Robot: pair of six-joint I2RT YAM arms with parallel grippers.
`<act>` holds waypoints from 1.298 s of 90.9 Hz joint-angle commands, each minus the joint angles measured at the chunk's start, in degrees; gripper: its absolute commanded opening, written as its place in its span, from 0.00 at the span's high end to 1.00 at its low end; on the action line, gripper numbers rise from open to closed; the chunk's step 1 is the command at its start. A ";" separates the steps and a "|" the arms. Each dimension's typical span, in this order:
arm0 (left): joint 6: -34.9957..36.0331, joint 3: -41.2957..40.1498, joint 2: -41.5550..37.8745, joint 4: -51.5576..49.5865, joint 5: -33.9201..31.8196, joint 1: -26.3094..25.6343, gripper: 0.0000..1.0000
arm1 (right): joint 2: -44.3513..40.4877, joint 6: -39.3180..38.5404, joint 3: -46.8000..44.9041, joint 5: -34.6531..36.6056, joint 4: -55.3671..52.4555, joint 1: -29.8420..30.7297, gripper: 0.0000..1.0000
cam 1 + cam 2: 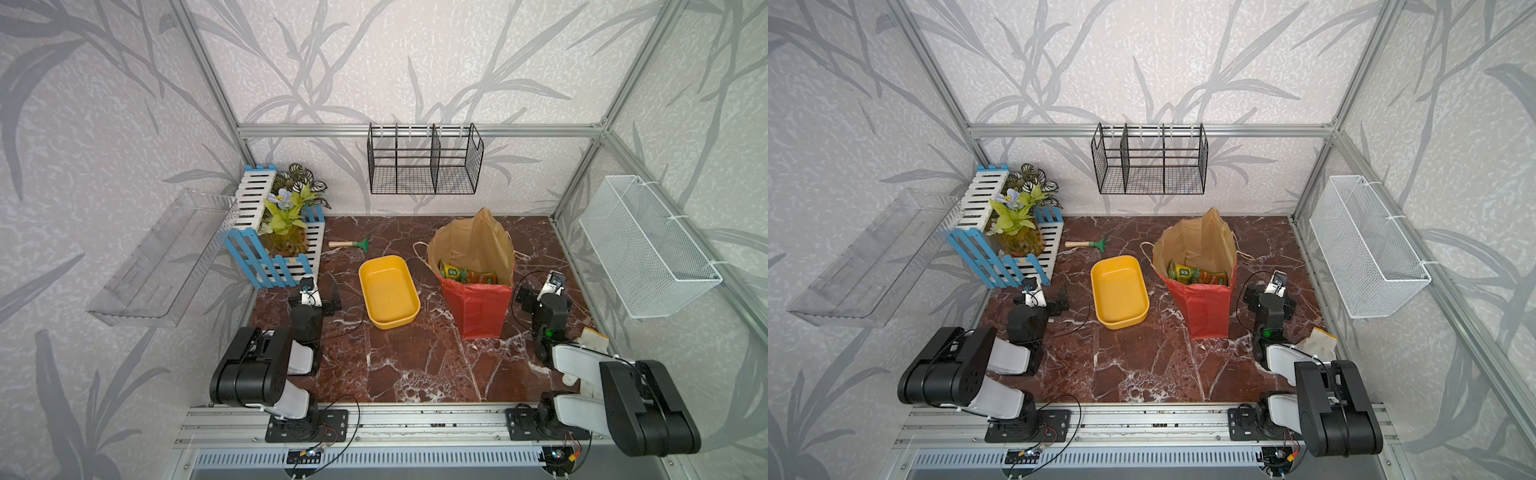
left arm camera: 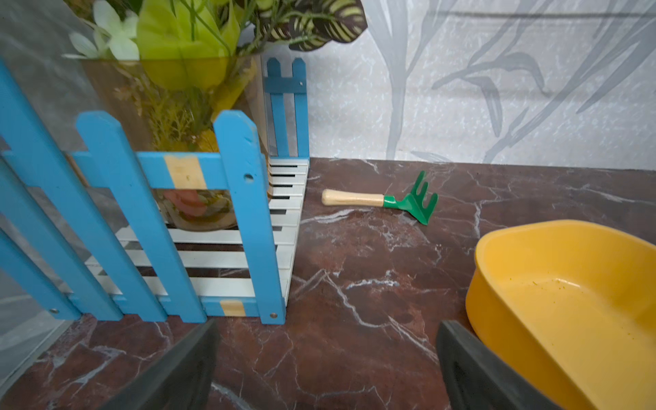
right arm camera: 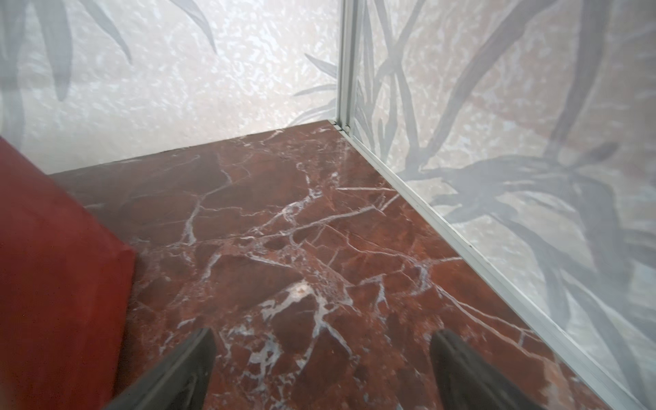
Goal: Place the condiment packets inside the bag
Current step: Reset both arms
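Observation:
The tall red bag (image 1: 478, 309) stands open right of the table's middle, its brown inside showing in both top views. Several green, yellow and orange condiment packets (image 1: 465, 275) (image 1: 1196, 275) lie inside it. My left gripper (image 1: 320, 297) (image 2: 326, 330) hangs low over bare marble between the blue fence and the yellow tray (image 1: 388, 291), open and empty. Just right of the bag is my right gripper (image 1: 538, 291) (image 3: 321, 337), also open with only marble between its fingers. The bag's red side (image 3: 53, 266) fills one edge of the right wrist view.
The yellow tray (image 2: 568, 301) holds nothing. A blue-and-white fence planter (image 1: 274, 245) stands back left, with a small green rake (image 1: 349, 244) (image 2: 390, 202) beside it. A black wire rack (image 1: 424, 162), white mesh basket (image 1: 648, 245) and clear shelf (image 1: 162, 257) hang on the walls.

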 commanded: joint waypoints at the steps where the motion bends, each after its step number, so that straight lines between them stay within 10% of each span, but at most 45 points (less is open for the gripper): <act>1: 1.10 -0.49 -0.50 4.84 -2.61 -0.71 0.00 | 5.52 -1.94 -1.70 -4.73 12.44 -0.10 0.01; 18: 1.03 6.15 0.42 -7.31 -3.22 -0.67 0.00 | 13.41 -4.14 2.12 -7.25 13.38 0.57 0.01; 29: 1.18 6.38 0.41 -7.69 -2.73 -0.68 0.00 | 12.15 -2.19 10.81 -5.26 -5.08 0.18 0.01; 118: 1.20 6.29 0.32 -7.32 -2.77 -0.67 0.00 | 12.52 -2.03 10.19 -5.39 -2.99 -0.05 0.01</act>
